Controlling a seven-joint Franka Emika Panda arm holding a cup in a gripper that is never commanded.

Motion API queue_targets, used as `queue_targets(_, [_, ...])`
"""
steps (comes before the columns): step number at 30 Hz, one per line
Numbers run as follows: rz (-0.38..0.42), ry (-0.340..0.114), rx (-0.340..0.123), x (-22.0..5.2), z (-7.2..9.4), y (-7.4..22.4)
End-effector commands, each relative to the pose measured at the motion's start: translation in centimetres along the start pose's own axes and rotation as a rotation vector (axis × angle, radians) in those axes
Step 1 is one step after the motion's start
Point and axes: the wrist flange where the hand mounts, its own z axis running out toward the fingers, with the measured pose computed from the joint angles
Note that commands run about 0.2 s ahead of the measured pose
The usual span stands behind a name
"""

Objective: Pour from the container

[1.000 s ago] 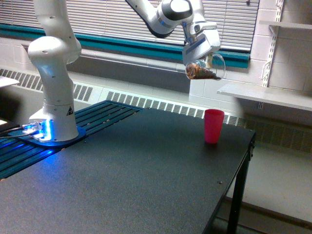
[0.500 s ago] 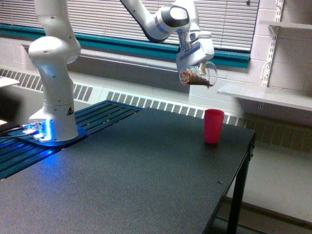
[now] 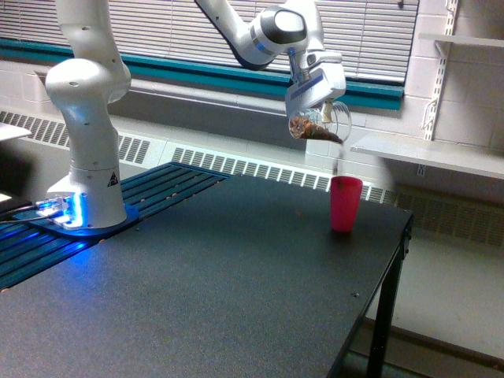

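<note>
The container (image 3: 319,123), a clear wide-mouthed plastic cup, hangs tipped on its side above the table with its mouth toward the exterior view's right. Brown contents lie along its lower side and reach the lip. My gripper (image 3: 315,88) is shut on the container, pointing level. A pink cup (image 3: 345,203) stands upright on the black table (image 3: 197,291), below the container's mouth and slightly to the right. A faint streak shows between the lip and the pink cup. A small speck lies on the table in front of the pink cup.
The arm's white base (image 3: 85,157) stands at the table's left on a blue-lit mount. The table's right edge (image 3: 398,260) drops off close to the pink cup. A white shelf (image 3: 429,153) juts from the wall at right, behind the container.
The container moved left and slightly down, then tipped further. Its brown contents have slid to the lip, and a faint streak now falls toward the pink cup.
</note>
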Motion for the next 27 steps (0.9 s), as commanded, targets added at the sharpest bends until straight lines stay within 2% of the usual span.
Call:
queue_targets(1, [-0.003, -0.012, -0.016, 0.5, 0.6, 0.6])
queue_targets(12, [-0.018, -0.016, -0.02, 1.2, 0.6, -0.1])
queue_targets(27, [-0.064, -0.012, -0.019, 1.6, 0.0, -2.8])
